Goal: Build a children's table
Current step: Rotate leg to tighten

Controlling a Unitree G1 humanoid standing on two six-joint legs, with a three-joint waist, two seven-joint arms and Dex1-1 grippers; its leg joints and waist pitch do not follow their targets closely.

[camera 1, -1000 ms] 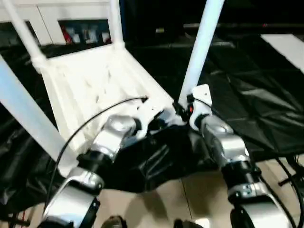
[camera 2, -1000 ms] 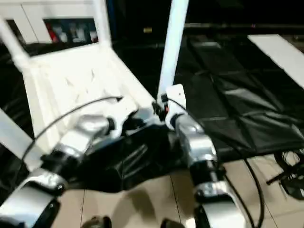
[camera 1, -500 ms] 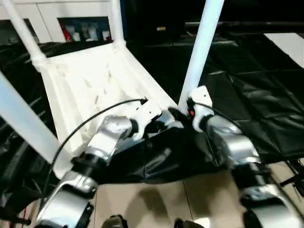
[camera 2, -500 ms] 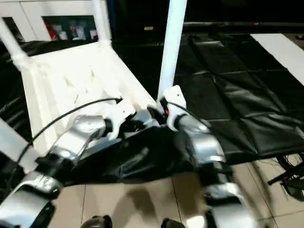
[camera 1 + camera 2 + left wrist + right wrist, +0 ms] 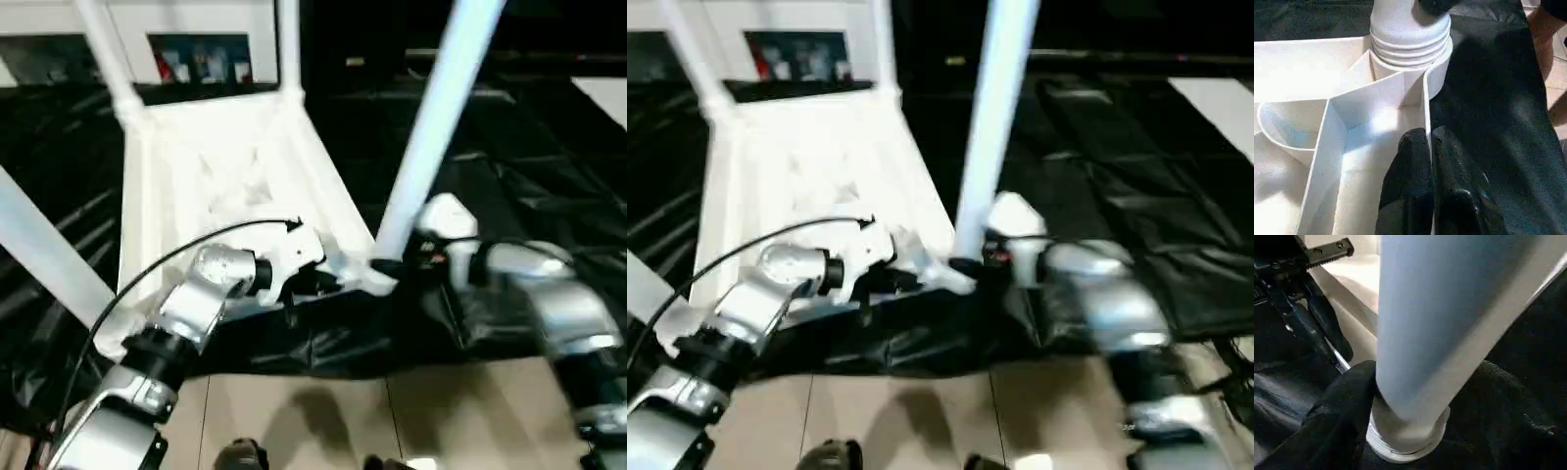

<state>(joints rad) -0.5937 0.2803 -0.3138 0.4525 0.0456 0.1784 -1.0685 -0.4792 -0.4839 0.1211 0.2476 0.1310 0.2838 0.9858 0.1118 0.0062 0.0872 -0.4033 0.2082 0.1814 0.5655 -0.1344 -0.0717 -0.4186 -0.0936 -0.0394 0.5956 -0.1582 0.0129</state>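
The children's table (image 5: pixel 211 186) is seen lying upside down on the black-draped tabletop (image 5: pixel 549 186), ribbed underside up, with four white legs standing up from its corner sockets. The near right leg (image 5: pixel 431 137) rises from the socket at the corner closest to the robot, and it is this joint that appears to be under work. The left hand (image 5: pixel 1425 161) is pinched together on the thin side rim of the upturned table just beside that socket, as seen from the left wrist. The right hand (image 5: pixel 1415 396) is set around the base of the same leg, one black finger (image 5: pixel 1344 411) lying against the tube just above the socket collar; its jaws stand well apart, and whether the leg is actually clamped cannot be told. The step is judged best done with the rim held steady while the leg is kept in line with the socket and pressed squarely in, so that it seats fully rather than tilted.
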